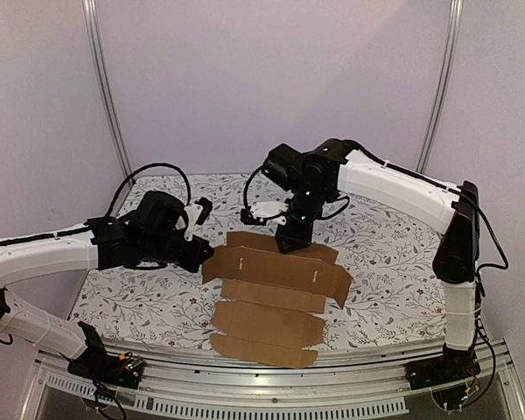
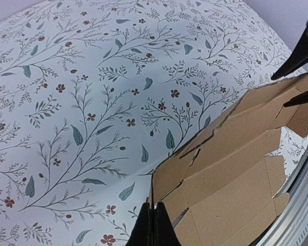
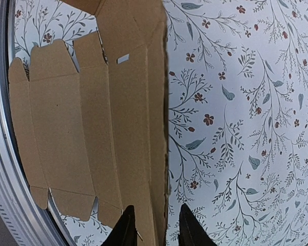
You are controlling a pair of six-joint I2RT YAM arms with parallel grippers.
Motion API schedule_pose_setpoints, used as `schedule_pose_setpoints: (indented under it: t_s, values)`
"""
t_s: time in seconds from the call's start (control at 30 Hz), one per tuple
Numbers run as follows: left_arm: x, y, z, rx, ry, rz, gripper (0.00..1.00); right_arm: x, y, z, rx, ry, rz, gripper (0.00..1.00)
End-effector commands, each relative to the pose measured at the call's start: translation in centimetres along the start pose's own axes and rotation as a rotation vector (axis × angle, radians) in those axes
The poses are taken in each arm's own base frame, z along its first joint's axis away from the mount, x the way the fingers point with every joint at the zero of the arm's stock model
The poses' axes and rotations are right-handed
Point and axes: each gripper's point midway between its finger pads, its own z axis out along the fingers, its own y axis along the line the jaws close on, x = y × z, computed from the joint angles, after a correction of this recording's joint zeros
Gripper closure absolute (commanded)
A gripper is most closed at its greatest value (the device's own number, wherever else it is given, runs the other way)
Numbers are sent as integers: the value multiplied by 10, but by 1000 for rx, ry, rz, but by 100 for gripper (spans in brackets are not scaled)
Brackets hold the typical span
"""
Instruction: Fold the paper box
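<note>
— What does the table [image 1: 394, 262] look like?
— It has a white cover printed with grey leaves and small red flowers.
— What lies on it?
— The paper box [image 1: 271, 302], a brown cardboard sheet, mostly flat, close to the near edge.

Robot lab (aluminium-framed table [image 1: 394, 262])

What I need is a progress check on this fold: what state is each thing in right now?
cardboard sheet: unfolded, mostly flat on the table, far panel tilted up.
left gripper: shut, apparently pinching a corner of the sheet.
right gripper: open, fingers on either side of the raised panel's edge, not clamping it.
</note>
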Motion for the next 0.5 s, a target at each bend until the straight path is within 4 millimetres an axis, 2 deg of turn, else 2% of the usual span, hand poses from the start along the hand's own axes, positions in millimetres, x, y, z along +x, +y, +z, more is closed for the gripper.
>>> schedule_pose_setpoints:
  t_s: [0.0,0.3,0.47]
  values:
    - [9,-2,1,-33,14,64,100,3,-8,-9,-23,-31,28,71]
    - [11,-4,0,-48,11,95,100,21,-21,-6,-61,-33,75,66]
    - [11,-3,-1,-59,10,97,100,30,-14,-1,-92,-20,87,66]
